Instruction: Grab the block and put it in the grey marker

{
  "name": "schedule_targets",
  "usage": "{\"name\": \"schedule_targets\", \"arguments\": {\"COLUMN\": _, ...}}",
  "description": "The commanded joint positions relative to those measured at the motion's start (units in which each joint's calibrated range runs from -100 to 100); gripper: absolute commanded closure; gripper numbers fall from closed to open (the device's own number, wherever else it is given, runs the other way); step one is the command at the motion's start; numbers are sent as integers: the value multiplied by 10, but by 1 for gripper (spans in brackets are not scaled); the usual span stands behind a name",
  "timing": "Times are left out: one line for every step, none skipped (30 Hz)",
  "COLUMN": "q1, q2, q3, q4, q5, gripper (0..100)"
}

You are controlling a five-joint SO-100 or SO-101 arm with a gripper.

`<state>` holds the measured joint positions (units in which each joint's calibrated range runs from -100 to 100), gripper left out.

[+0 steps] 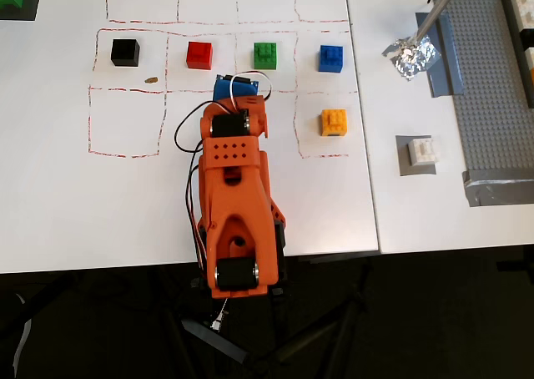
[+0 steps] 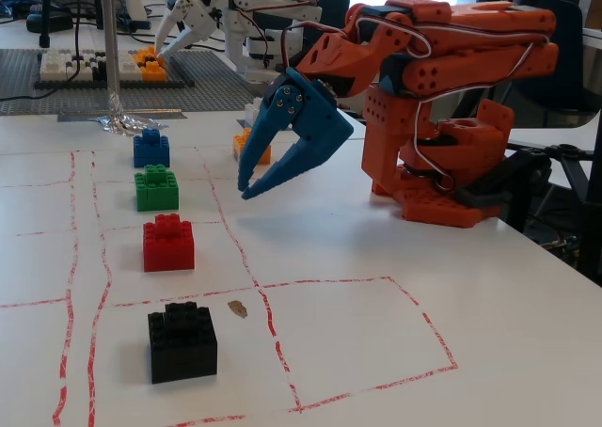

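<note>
block (image 1: 422, 152) sits on grey marker (image 1: 403, 169); placement looks done. tool (image 2: 246, 181) spread, empty, above tabletop (image 2: 376, 258). retreat step: fold low, avoid orange brick (image 1: 334, 122).

1. Overhead view: the camera is looking straight down from well above on the white worktop (image 1: 67, 195), with the arm's base (image 1: 242, 266) lying at the lower edge.
2. Fixed view: the camera is sitting low, close to the worktop (image 2: 376, 352), facing along the brick row toward the far studded baseplates (image 2: 94, 74).
3. Shared field: both views are taking in the black brick (image 1: 125, 53) (image 2: 182, 340), the red brick (image 1: 199, 54) (image 2: 168, 243) and the red-lined squares (image 1: 125, 120) (image 2: 357, 338).
</note>
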<state>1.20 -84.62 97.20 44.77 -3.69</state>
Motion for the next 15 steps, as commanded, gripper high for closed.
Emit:
{"name": "schedule_targets", "arguments": {"q1": -11, "q2": -38, "q3": -9, "q4": -9, "q5": 15, "gripper": 100}}
{"name": "schedule_targets", "arguments": {"q1": -12, "q2": -44, "q3": -6, "q4": -9, "q5": 16, "gripper": 100}}
{"name": "schedule_targets", "arguments": {"q1": -14, "q2": -50, "q3": -2, "q4": -8, "q5": 17, "gripper": 100}}
{"name": "schedule_targets", "arguments": {"q1": -16, "q2": -56, "q3": 2, "q4": -6, "q5": 17, "gripper": 100}}
{"name": "schedule_targets", "arguments": {"q1": -17, "q2": -62, "q3": 4, "q4": -3, "q5": 18, "gripper": 100}}
{"name": "schedule_targets", "arguments": {"q1": -18, "q2": -70, "q3": 8, "q4": 1, "q5": 19, "gripper": 100}}
{"name": "schedule_targets", "arguments": {"q1": -18, "q2": -79, "q3": 11, "q4": 5, "q5": 19, "gripper": 100}}
{"name": "schedule_targets", "arguments": {"q1": -18, "q2": -86, "q3": 13, "q4": 9, "q5": 19, "gripper": 100}}
{"name": "schedule_targets", "arguments": {"q1": -18, "q2": -90, "q3": 15, "q4": 11, "q5": 20, "gripper": 100}}
{"name": "schedule_targets", "arguments": {"q1": -18, "q2": -94, "q3": 16, "q4": 13, "q5": 19, "gripper": 100}}
{"name": "schedule_targets", "arguments": {"q1": -16, "q2": -98, "q3": 19, "q4": 14, "q5": 19, "gripper": 100}}
{"name": "schedule_targets", "arguments": {"q1": -14, "q2": -102, "q3": 23, "q4": 17, "q5": 18, "gripper": 100}}
{"name": "schedule_targets", "arguments": {"q1": -13, "q2": -108, "q3": 24, "q4": 19, "q5": 17, "gripper": 100}}
{"name": "schedule_targets", "arguments": {"q1": -13, "q2": -114, "q3": 25, "q4": 24, "q5": 19, "gripper": 100}}
{"name": "schedule_targets", "arguments": {"q1": -17, "q2": -119, "q3": 25, "q4": 28, "q5": 22, "gripper": 100}}
